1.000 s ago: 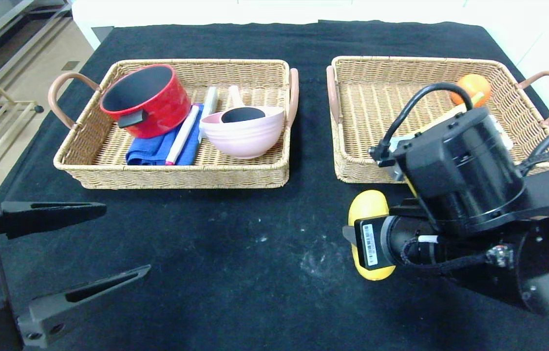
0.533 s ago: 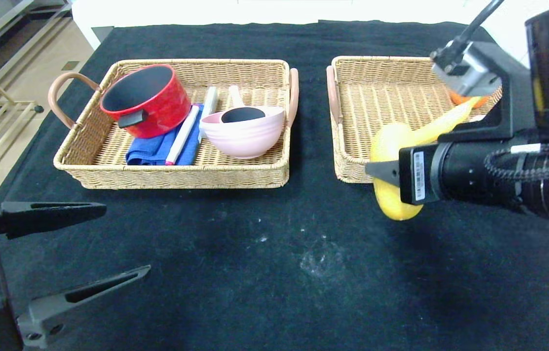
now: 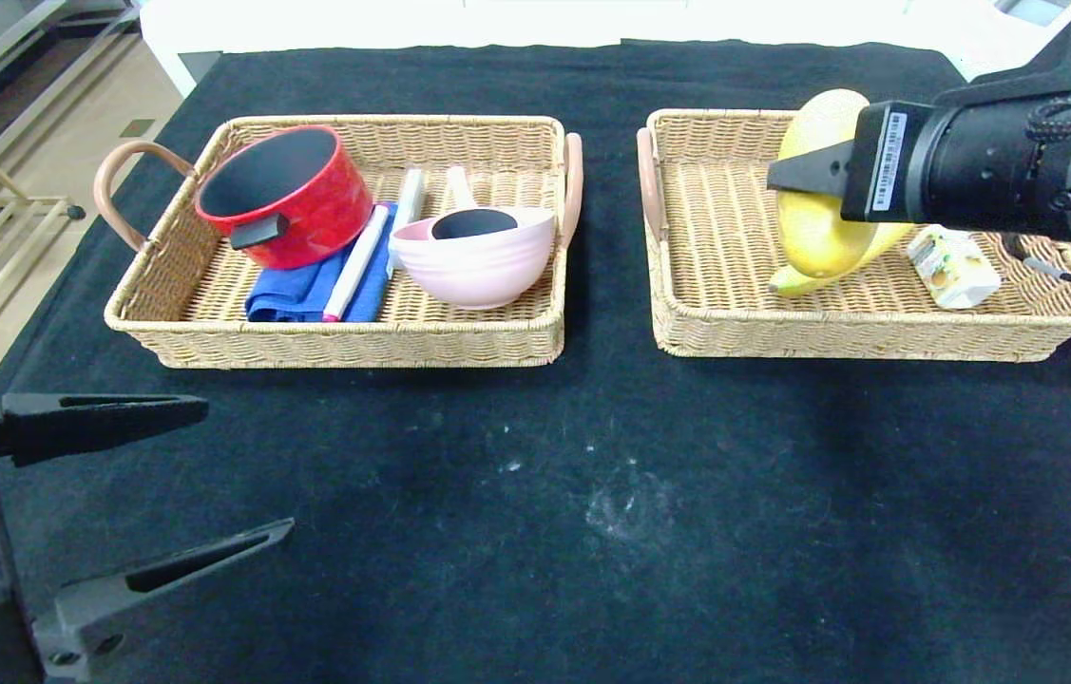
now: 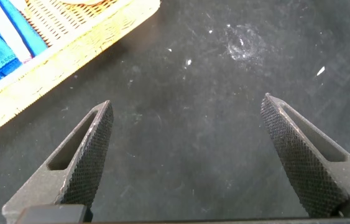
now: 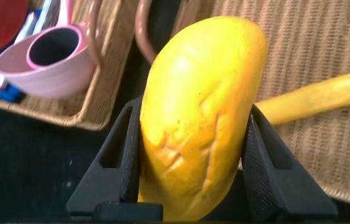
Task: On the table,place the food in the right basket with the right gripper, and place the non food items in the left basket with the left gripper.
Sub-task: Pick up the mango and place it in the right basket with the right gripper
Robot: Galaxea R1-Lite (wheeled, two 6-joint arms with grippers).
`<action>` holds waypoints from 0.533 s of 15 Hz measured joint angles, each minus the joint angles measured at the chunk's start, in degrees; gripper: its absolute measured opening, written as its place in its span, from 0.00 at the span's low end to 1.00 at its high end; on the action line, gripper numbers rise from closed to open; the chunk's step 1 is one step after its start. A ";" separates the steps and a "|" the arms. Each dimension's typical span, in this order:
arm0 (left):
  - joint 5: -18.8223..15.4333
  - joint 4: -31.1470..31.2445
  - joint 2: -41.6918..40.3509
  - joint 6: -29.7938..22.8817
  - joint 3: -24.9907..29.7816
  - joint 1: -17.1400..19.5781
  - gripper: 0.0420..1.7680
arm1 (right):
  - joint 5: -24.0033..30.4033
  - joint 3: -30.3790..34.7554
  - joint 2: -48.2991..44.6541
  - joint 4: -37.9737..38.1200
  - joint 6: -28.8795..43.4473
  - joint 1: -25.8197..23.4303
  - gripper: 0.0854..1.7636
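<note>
Right end effector (image 3: 806, 176): clamped on the yellow mango (image 3: 815, 204), held in the air over the right basket (image 3: 868, 332).
Right basket contents: banana (image 3: 787, 281), orange, drink carton (image 3: 953, 269).
Left end effector (image 3: 202, 475): fingers spread wide, holding nothing, low over the bench (image 3: 535, 494).
Left basket (image 3: 345, 342): red pot (image 3: 288, 195), pink bowl (image 3: 478, 256), blue cloth (image 3: 293, 290).

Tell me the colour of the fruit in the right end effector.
Yellow: the fruit shows best in the right wrist view, clamped in the right end effector.

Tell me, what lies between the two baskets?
Only a bare strip of the table separates the left basket from the right basket, as the head view shows.
</note>
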 joint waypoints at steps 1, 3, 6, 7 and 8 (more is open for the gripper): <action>0.02 -0.02 0.00 0.00 0.01 -0.11 0.97 | 1.08 -1.34 0.88 -0.16 0.00 -1.45 0.53; 0.00 0.00 0.05 0.00 0.06 -0.22 0.97 | 3.54 -3.63 2.67 -1.71 0.00 -3.99 0.53; -0.02 -0.02 0.13 0.00 0.09 -0.23 0.97 | 7.06 -7.72 6.03 -2.93 0.00 -7.96 0.53; -0.02 -0.02 0.13 0.00 0.12 -0.23 0.97 | 8.55 -9.12 7.25 -3.00 0.00 -9.20 0.53; 0.00 -0.05 0.16 -0.02 0.17 -0.28 0.97 | 9.76 -10.23 8.37 -3.06 0.00 -10.28 0.53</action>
